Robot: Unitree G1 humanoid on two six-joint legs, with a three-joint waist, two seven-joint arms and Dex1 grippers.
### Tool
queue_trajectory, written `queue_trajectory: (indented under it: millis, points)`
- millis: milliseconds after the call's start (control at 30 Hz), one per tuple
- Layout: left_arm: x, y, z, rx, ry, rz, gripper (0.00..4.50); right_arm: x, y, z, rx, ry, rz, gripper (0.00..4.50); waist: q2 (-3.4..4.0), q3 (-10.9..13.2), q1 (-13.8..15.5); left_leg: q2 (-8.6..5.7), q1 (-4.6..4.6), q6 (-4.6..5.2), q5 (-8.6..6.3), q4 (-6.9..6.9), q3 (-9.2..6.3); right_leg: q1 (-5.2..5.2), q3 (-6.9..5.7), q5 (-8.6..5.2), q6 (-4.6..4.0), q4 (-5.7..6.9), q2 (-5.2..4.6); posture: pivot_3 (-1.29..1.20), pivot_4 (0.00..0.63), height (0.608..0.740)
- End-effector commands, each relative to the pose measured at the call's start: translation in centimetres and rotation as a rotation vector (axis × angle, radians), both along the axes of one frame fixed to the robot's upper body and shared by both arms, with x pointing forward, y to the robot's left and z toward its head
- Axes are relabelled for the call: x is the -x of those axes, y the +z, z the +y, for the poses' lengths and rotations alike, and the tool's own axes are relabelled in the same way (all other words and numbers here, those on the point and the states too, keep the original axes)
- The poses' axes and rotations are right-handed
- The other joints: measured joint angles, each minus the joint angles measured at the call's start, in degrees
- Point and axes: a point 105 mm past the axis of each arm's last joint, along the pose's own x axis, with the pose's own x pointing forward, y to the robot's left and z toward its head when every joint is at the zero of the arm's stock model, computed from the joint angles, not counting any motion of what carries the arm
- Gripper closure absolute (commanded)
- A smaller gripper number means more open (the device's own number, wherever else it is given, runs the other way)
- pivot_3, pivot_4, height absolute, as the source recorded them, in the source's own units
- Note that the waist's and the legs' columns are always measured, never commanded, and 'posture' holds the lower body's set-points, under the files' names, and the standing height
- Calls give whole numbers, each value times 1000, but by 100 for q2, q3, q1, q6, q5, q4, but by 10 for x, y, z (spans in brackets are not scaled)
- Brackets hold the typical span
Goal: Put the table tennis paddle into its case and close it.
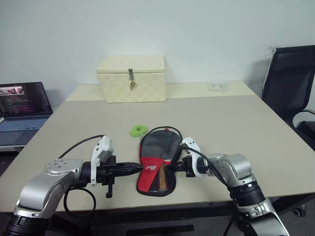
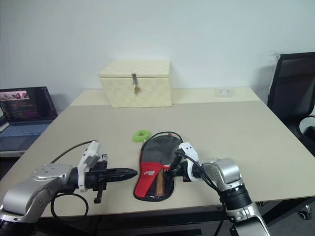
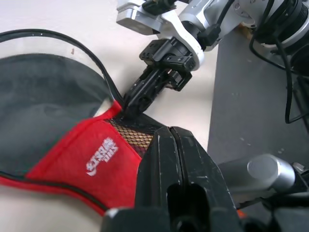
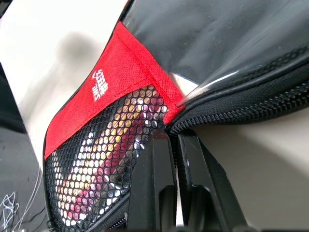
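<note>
Two pincers flank case [image 1: 156, 164] at near worktop [image 1: 236, 128] edge. We judge paddle [image 4: 104, 179] inside; handle shows through black mesh. Left pincer [image 1: 138, 168] together, empty; right pincer [image 1: 171, 167] clamped at zip seam. Closing remains.

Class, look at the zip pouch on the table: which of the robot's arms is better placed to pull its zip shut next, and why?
The right. Its gripper is shut at the case's zip edge, by the black mesh end; the left gripper is shut beside the opposite edge, holding nothing.

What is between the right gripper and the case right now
Nothing visible. The right gripper is already at the edge of the case, shut at the zip line where the red and mesh end meets the black part. The left gripper is at the opposite edge.
</note>
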Motion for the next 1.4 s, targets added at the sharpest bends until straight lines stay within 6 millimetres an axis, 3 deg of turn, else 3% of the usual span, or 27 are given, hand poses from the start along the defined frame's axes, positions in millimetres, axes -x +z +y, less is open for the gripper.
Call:
queue_trajectory:
  millis: [33,400,833,1067,1200,1400]
  points:
    - [3,8,-3,-3,-26,-33,4500,8,9,-1,-18,26,-17,4477,0,0,2,-1,0,0,0,0,0,0,0,0,0,-1,0,0,150,740]
    - [3,7,-4,-9,-32,-32,4500,8,11,-23,19,-3,-26,4477,-1,1,43,-3,-10,0,0,-2,0,-1,-3,-3,6,-15,0,0,150,740]
    - [1,7,-3,-16,-28,-33,4500,18,10,-23,22,11,-6,4477,-1,1,121,-2,-36,0,0,-2,-7,-4,-9,0,3,-46,0,0,150,740]
    - [-1,6,-4,-17,-27,-36,4500,7,11,-24,21,-74,-37,4477,-1,1,130,-1,-37,0,0,-1,-5,-4,-10,-1,4,-46,0,0,150,740]
    - [-2,6,-4,-7,-9,-38,4500,1,20,-31,33,-115,-98,3451,-1,1,131,1,-37,0,0,0,-5,-4,-10,-2,5,-46,0,0,150,740]
    - [-5,5,1,7,41,-38,4500,5,51,-44,37,-147,-212,1308,0,1,136,0,-39,0,0,0,-5,-5,-9,-1,5,-48,0,0,150,740]
